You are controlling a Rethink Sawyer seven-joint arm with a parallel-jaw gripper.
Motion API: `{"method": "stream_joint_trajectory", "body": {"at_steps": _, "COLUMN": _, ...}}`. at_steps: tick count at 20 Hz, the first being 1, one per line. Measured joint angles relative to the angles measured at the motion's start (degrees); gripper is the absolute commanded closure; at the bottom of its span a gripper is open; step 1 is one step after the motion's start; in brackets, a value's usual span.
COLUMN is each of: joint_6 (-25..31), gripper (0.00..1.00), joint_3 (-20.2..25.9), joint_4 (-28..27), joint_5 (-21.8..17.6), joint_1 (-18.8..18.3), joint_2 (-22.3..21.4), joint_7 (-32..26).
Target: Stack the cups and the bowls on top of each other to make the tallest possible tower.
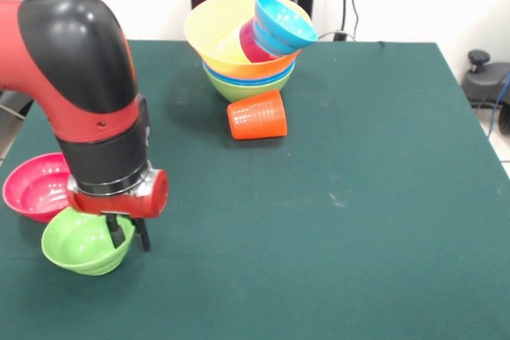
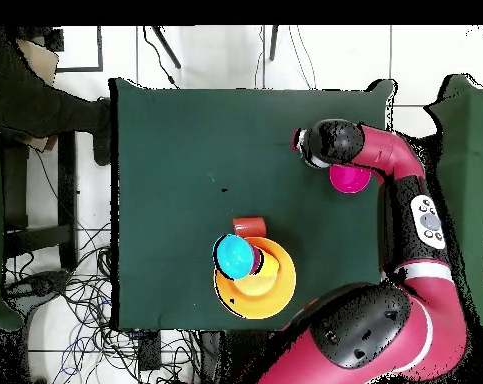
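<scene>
Nearest, the small green bowl [image 1: 82,245] was pinched at its rim by the gripper [image 1: 127,234], at seven o'clock. Pickup was judged underway; next, a lift toward the tower [image 1: 243,41] at twelve.

red and black robot arm [image 2: 400,190] over dark green table [image 2: 175,150], fingers visible, glossy pink-red plastic bowl [image 2: 350,179] beside wrist, light-blue bowl [image 2: 234,256] tilted in wide orange-yellow bowl [image 2: 270,295]

No text, label, brand or number can be read anywhere
</scene>
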Motion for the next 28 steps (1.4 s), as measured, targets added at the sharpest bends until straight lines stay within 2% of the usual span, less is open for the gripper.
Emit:
{"method": "stream_joint_trajectory", "body": {"at_steps": 9, "joint_6": -0.4, "gripper": 1.0, "joint_3": 0.0, "joint_4": 0.3, "joint_5": -0.1, "joint_1": -0.1, "joint_2": -0.4, "joint_7": 0.0}}
{"method": "stream_joint_trajectory", "body": {"at_steps": 14, "joint_6": -0.4, "gripper": 1.0, "joint_3": -0.6, "joint_4": 3.2, "joint_5": -0.1, "joint_1": 0.0, "joint_2": -2.7, "joint_7": 0.0}}
{"method": "stream_joint_trajectory", "body": {"at_steps": 21, "joint_6": -0.4, "gripper": 1.0, "joint_3": -1.6, "joint_4": 11.2, "joint_5": 0.3, "joint_1": 1.7, "joint_2": -9.9, "joint_7": 0.0}}
{"method": "stream_joint_trajectory", "body": {"at_steps": 24, "joint_6": -0.4, "gripper": 1.0, "joint_3": -2.4, "joint_4": 15.3, "joint_5": 1.2, "joint_1": 4.2, "joint_2": -14.0, "joint_7": 0.0}}
{"method": "stream_joint_trajectory", "body": {"at_steps": 28, "joint_6": -0.4, "gripper": 1.0, "joint_3": -3.4, "joint_4": 18.4, "joint_5": 2.4, "joint_1": 6.9, "joint_2": -17.1, "joint_7": 0.1}}
